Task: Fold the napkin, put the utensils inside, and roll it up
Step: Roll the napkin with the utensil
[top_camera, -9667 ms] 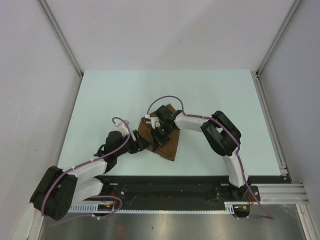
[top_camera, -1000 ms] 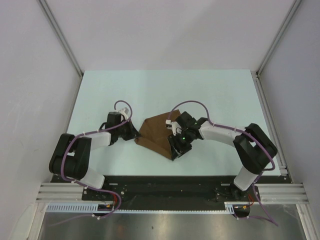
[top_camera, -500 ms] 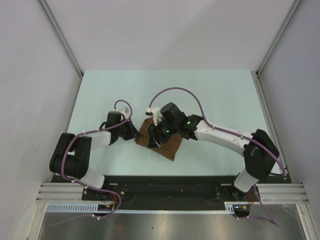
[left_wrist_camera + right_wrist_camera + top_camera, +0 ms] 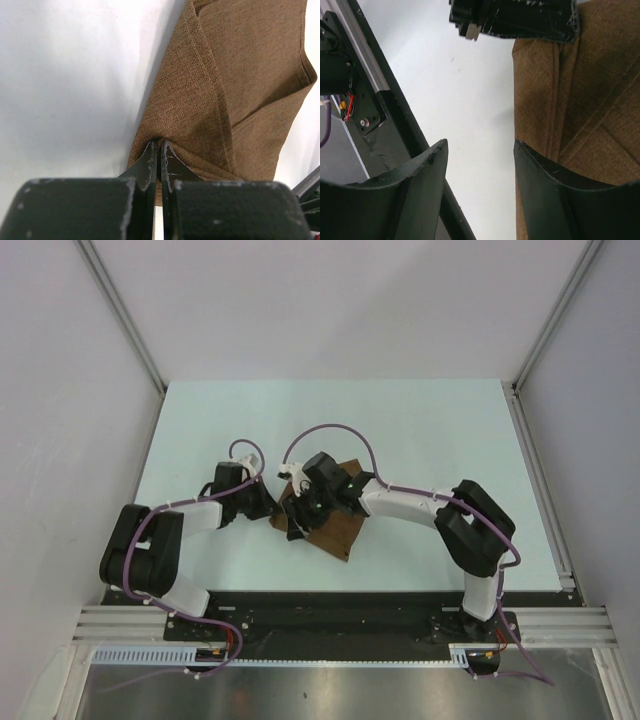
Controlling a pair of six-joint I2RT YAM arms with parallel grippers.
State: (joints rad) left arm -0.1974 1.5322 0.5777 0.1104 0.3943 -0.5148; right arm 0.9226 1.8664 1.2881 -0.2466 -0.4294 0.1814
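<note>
while the left gripper (image 4: pixel 159 150) pinches a corner of the napkin (image 4: pixel 250 75), the right gripper (image 4: pixel 477 150) gapes above

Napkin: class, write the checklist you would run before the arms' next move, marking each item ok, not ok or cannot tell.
1. Left gripper shut on the napkin at its edge: ok.
2. Right gripper open, nothing between its fingers: ok.
3. Napkin lying in folded layers on the table: ok.
4. Utensils in view to place inside: not ok, none shows in any view.
5. Room between the two grippers, which sit close together: cannot tell.
</note>
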